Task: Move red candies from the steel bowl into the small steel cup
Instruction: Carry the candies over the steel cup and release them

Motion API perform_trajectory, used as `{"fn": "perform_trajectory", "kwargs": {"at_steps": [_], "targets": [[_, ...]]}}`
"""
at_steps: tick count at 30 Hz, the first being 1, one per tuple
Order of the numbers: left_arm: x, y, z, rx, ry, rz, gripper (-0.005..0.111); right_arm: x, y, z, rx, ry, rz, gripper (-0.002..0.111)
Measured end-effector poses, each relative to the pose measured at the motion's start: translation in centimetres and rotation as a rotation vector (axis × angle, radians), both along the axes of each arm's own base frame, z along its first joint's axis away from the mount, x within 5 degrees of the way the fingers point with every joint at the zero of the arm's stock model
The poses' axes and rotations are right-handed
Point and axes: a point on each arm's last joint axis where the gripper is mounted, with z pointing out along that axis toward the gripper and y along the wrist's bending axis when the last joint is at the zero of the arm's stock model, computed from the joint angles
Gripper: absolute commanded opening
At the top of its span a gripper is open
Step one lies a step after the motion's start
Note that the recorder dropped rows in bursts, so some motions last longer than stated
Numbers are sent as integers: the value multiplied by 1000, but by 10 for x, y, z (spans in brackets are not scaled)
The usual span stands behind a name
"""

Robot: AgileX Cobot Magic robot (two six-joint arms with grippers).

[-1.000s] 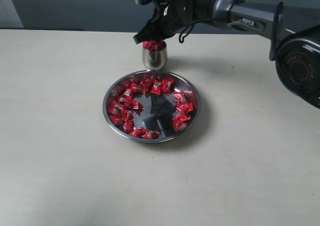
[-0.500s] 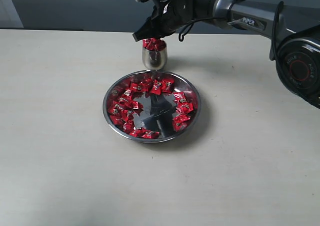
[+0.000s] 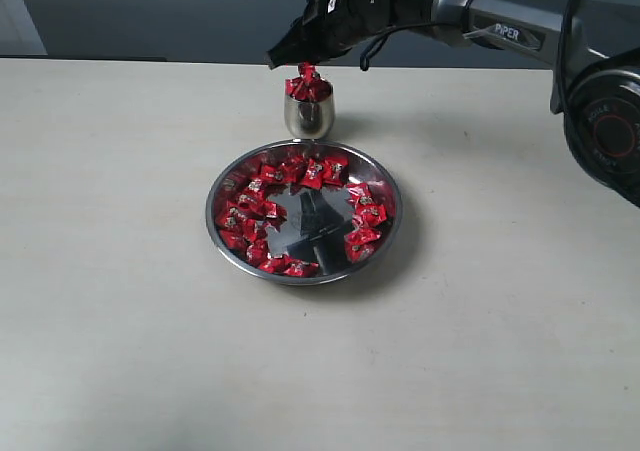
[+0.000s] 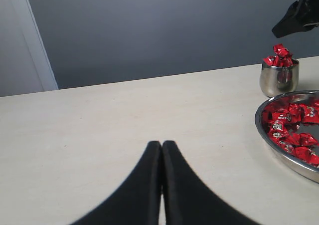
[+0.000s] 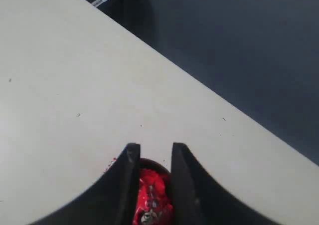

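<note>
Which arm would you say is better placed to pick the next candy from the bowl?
Probably the right: the right gripper hangs open just above the small steel cup, right beside the steel bowl. The left gripper is shut and sits well off to the bowl's side.

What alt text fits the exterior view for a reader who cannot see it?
The right gripper hovers just above the small steel cup, which is heaped with red candies, on a pale table. Nearer the camera sits the wide steel bowl, with more candies in a ring around its bare centre.
</note>
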Motion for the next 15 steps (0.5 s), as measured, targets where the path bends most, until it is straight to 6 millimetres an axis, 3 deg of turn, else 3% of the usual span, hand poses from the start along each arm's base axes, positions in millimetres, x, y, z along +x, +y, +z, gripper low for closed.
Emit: {"fn": "perform_trajectory", "kwargs": {"at_steps": [4, 9, 11, 13, 15], "targets": [[0, 0, 0, 0, 0, 0, 0, -1, -1, 13, 12, -24, 0, 23], [0, 0, 0, 0, 0, 0, 0, -2, -1, 13, 6, -12, 1, 23], [0, 0, 0, 0, 0, 0, 0, -5, -2, 15, -7, 14, 3, 16], [0, 0, 0, 0, 0, 0, 0, -9, -4, 21, -21, 43, 5, 1], [0, 0, 0, 0, 0, 0, 0, -18, -8, 33, -32, 72, 5, -1]]}}
